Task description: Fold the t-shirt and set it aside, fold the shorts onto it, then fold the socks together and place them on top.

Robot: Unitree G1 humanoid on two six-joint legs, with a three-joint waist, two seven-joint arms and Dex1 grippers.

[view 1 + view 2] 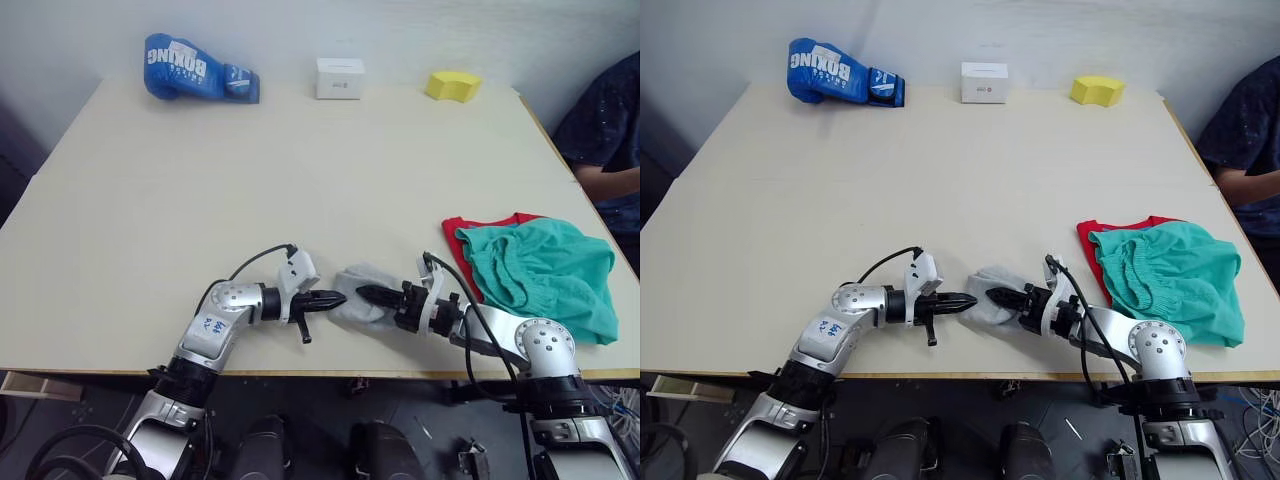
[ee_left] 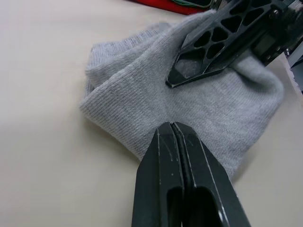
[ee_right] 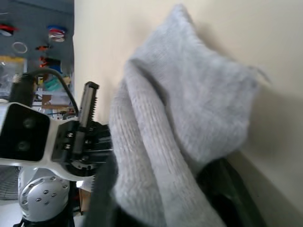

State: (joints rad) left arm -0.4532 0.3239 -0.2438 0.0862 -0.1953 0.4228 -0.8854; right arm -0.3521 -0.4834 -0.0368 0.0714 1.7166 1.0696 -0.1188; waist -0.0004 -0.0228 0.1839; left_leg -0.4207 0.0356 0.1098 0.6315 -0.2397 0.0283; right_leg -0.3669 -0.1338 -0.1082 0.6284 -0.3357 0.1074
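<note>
The socks [image 1: 362,296] lie bunched in a small grey heap near the front edge of the table [image 1: 300,180], between the two grippers. In the left wrist view the knit is doubled over itself, one layer on another, which suggests the pair has been laid together so that it can be carried as one bundle.

The right gripper [image 1: 372,295] is set into the heap from the robot's right. In the right wrist view grey cloth is draped over and between its fingers, so the socks are judged to be pinched there; a hold at one end would let the bundle be lifted without falling apart. The left gripper [image 1: 333,298] is pointed at the heap from the other side with its two fingers pressed together and nothing between them, the tips just at the cloth's edge. It appears to be used as a stop or press against which the fold is kept flat, not as a grasp.

Further to the right, near the table's right edge, the shorts [image 1: 540,270] are spread on top of the t-shirt [image 1: 468,228], of which a red strip is seen at the far side. The pile is near enough that the socks need only a short carry to be placed on top, the step judged to remain.

Along the far edge a blue boxing glove [image 1: 198,68], a white box [image 1: 340,77] and a yellow block [image 1: 453,84] are set well apart from the work. A person's arm [image 1: 612,180] is seen beyond the right edge.
</note>
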